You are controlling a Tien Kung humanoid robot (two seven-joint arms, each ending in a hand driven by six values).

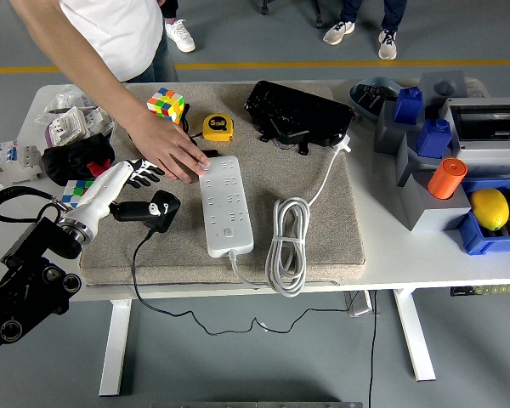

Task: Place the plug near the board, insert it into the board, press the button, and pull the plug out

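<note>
Currently plug on mat, just left of board, not inserted. Left hand just above it, fingers loose, gripping nothing. Person's hand pressing board's top-left corner, likely steadying it.

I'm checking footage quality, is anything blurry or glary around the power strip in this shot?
Head view: even, soft lighting, no glare on the white power strip; its sockets read sharply. The person's hand at its far corner is slightly motion-blurred; the black plug shows little surface detail.
</note>
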